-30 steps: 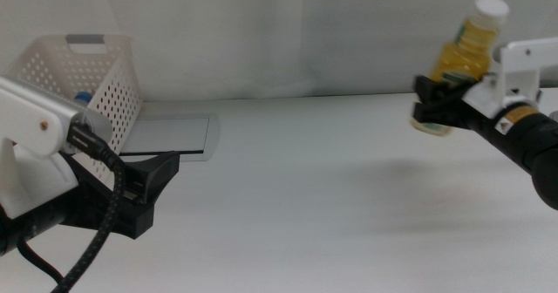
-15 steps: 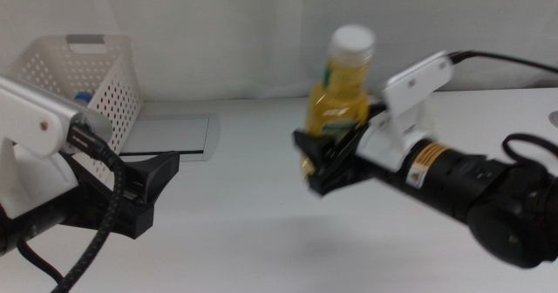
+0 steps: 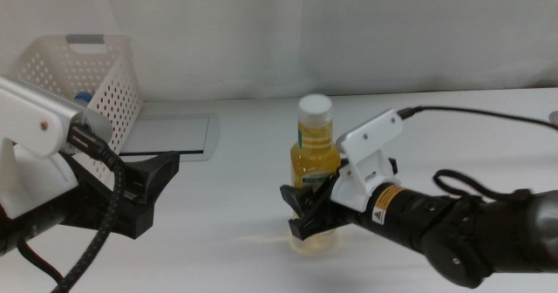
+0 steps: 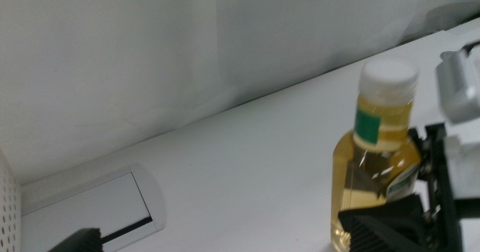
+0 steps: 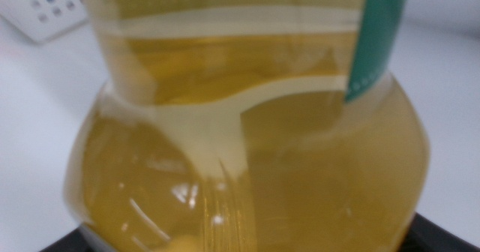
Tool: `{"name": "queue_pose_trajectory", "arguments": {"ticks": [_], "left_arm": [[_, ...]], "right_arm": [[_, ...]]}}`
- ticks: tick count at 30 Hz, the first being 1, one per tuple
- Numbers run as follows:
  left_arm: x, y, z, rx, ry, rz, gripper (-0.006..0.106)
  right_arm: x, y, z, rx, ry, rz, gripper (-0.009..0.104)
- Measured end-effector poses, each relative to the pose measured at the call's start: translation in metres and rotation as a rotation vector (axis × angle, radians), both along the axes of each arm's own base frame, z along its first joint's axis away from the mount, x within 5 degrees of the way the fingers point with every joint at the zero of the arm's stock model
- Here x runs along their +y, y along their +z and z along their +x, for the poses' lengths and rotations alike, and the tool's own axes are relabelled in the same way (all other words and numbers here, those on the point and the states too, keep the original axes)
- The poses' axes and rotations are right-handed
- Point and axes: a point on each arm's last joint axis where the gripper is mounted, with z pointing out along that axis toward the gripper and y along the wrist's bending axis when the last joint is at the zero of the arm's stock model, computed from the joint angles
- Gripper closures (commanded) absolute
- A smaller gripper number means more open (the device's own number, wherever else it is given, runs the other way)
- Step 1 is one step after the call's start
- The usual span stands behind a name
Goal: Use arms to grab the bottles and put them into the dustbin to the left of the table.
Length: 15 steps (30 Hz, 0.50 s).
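An upright yellow juice bottle (image 3: pixel 315 175) with a white cap is at the middle of the table (image 3: pixel 261 197), and my right gripper (image 3: pixel 307 213) is shut on its lower body. Its base is at or just above the tabletop; I cannot tell which. In the right wrist view the bottle (image 5: pixel 247 147) fills the picture, with dark jaw edges at the lower corners. The left wrist view shows the same bottle (image 4: pixel 379 154) from the side. My left gripper (image 3: pixel 150 188) waits open at the left, well apart from the bottle. The white perforated dustbin (image 3: pixel 74 75) stands at the far left, with a blue cap (image 3: pixel 83 97) showing inside.
A flat grey hatch (image 3: pixel 170 136) is set into the tabletop beside the dustbin, between the basket and the bottle. A pale wall backs the table. The right arm's cable (image 3: pixel 471 114) trails off to the right.
The right arm has carried the juice bottle from high at the right edge leftward and down to the table's middle. The left arm has not moved.
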Motion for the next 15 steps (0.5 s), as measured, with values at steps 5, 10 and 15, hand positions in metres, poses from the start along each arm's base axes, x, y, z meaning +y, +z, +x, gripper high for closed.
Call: {"name": "queue_pose_trajectory", "arguments": {"ticks": [5,10,15], "left_arm": [[0.000,0.000,0.000,0.000,0.000,0.000,0.015],[0.000,0.000,0.000,-0.001,0.000,0.002,0.015],[0.000,0.000,0.000,-0.001,0.000,0.002,0.015]], "right_arm": [[0.003,-0.022,0.003,0.014,-0.004,-0.013,0.098],[0.003,-0.023,0.004,0.014,-0.011,0.003,0.000],[0.005,-0.017,0.006,-0.018,-0.017,0.053,-0.008]]}}
